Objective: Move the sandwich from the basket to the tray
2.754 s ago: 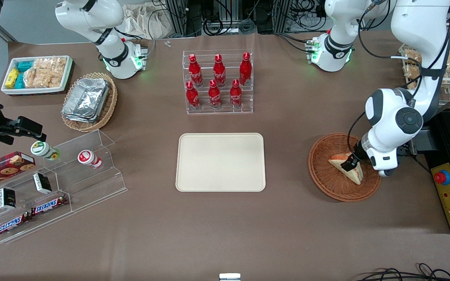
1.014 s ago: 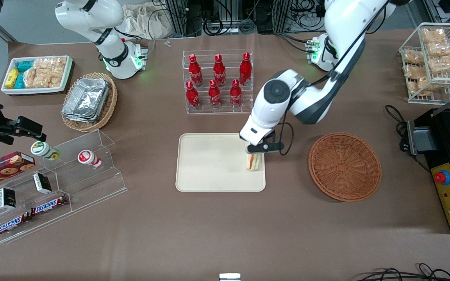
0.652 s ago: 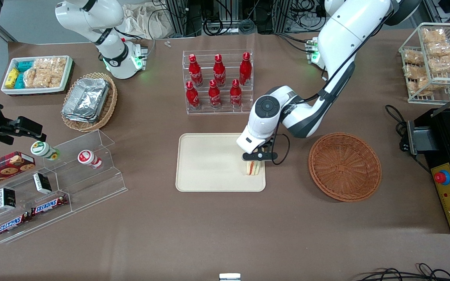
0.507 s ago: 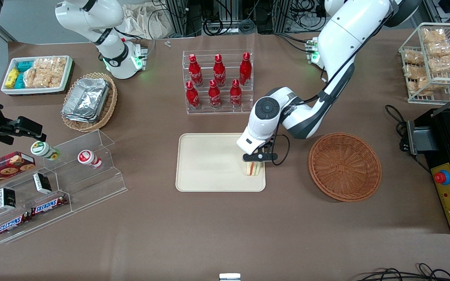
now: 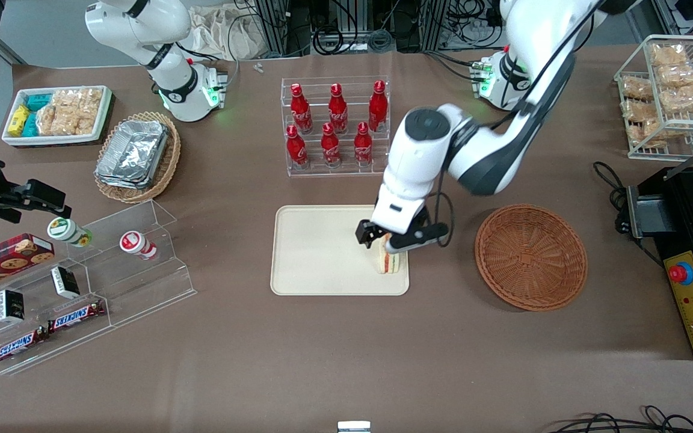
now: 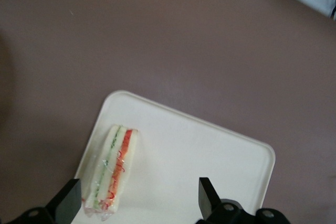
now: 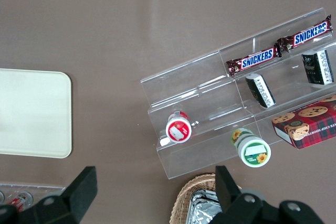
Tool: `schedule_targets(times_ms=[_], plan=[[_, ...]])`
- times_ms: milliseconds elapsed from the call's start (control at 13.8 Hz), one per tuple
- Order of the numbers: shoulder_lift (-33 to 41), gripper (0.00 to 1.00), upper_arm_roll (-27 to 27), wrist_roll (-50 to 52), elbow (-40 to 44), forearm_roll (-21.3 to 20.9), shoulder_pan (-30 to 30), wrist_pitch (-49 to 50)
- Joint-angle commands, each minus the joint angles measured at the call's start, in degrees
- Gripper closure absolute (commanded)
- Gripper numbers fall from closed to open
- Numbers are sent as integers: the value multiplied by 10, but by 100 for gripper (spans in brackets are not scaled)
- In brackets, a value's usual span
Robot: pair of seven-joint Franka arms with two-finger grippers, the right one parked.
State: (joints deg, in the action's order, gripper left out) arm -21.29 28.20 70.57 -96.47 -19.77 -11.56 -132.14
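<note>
The sandwich (image 5: 390, 262) stands on its edge on the cream tray (image 5: 322, 252), close to the tray's rim toward the basket. Its red and green filling stripes face up in the left wrist view, where the sandwich (image 6: 111, 174) rests on the tray (image 6: 199, 150). My gripper (image 5: 392, 236) hangs well above the sandwich, open, touching nothing. In the wrist view the gripper (image 6: 137, 204) has its fingers wide apart, and the sandwich lies between them, close to one finger (image 6: 68, 205). The round reddish-brown basket (image 5: 530, 257) sits empty beside the tray, toward the working arm's end.
A clear rack of red bottles (image 5: 337, 126) stands farther from the front camera than the tray. An acrylic shelf with snacks (image 5: 82, 282), a tan basket of foil containers (image 5: 137, 156) and a white snack bin (image 5: 58, 114) lie toward the parked arm's end. A wire snack rack (image 5: 671, 96) stands toward the working arm's end.
The gripper carried the sandwich from the basket to the tray, set it down, then opened and rose well above it. The sandwich stays on the tray.
</note>
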Motion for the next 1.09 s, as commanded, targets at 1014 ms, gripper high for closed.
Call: schedule_targets(times_ms=[1014], plan=[[291, 0, -234, -565, 15, 249, 80, 481]])
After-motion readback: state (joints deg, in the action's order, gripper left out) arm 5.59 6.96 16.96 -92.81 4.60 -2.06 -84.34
